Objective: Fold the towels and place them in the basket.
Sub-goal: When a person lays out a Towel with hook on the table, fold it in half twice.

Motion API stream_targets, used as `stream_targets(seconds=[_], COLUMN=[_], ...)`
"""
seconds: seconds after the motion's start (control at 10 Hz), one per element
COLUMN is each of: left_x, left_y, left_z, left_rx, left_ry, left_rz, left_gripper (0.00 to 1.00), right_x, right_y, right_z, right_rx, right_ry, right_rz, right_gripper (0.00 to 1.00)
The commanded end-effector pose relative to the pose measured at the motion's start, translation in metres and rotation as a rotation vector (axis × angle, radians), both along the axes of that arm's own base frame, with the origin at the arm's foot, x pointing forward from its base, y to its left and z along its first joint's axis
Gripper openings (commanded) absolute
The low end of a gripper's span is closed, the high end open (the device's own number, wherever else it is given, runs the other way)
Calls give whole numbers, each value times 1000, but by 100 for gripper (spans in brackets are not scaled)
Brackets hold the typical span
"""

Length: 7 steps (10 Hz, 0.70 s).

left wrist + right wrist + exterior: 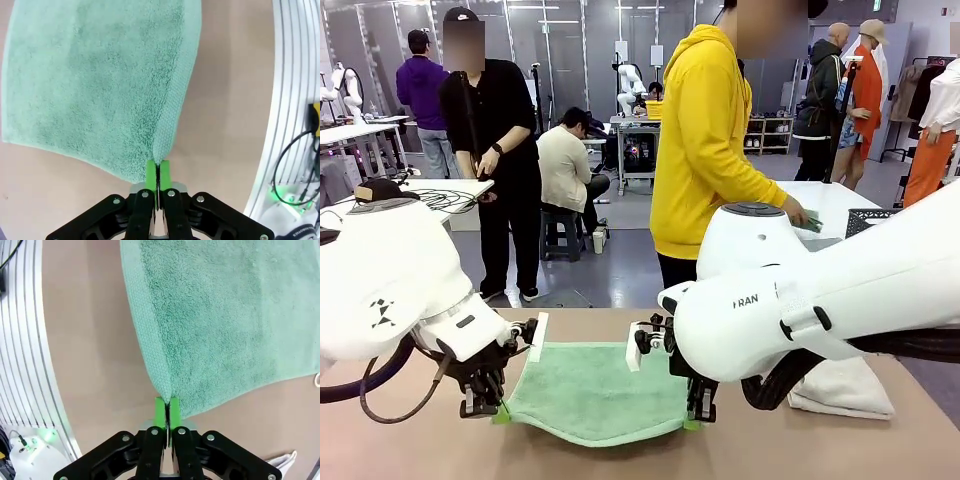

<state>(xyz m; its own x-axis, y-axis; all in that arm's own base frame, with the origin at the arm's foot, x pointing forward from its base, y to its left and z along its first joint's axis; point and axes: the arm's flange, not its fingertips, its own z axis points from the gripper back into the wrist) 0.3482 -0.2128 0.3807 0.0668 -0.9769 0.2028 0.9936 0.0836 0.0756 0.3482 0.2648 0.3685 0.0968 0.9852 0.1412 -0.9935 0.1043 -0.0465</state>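
Observation:
A green towel point(592, 392) lies spread on the brown table between my two arms, its near edge lifted a little. My left gripper point(498, 412) is shut on the towel's near left corner; the left wrist view shows the green pads point(151, 173) pinching the green towel point(95, 75). My right gripper point(692, 420) is shut on the near right corner, and in the right wrist view the pads point(161, 412) clamp the green towel point(225, 315). An off-white folded towel point(842, 388) lies at the right. The dark mesh basket point(868, 220) stands on a far table.
A person in a yellow hoodie point(705, 150) stands at the table's far side, one hand point(798, 214) reaching toward the far white table. Bare brown tabletop point(420, 450) lies in front of the towel.

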Motion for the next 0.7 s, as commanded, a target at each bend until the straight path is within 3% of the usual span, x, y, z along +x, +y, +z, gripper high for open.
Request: stream_targets(seconds=[0.0,0.4,0.5,0.6], left_x=[1,0,17,36], left_y=[-2,-2,-2,0], left_z=[-8,-6,13,24], left_rx=[10,7,-25,-33], left_ry=[11,14,13,10], left_rz=[-10,-5,9,42], left_gripper=[0,3,3,3], right_x=[5,2,13,28], right_y=[2,0,0,0], right_z=[-4,-5,14,21], right_rx=[-3,-3,-22,13], right_ry=[10,12,-3,46], right_rz=[-3,-2,-24,-50], right_gripper=[0,4,4,4])
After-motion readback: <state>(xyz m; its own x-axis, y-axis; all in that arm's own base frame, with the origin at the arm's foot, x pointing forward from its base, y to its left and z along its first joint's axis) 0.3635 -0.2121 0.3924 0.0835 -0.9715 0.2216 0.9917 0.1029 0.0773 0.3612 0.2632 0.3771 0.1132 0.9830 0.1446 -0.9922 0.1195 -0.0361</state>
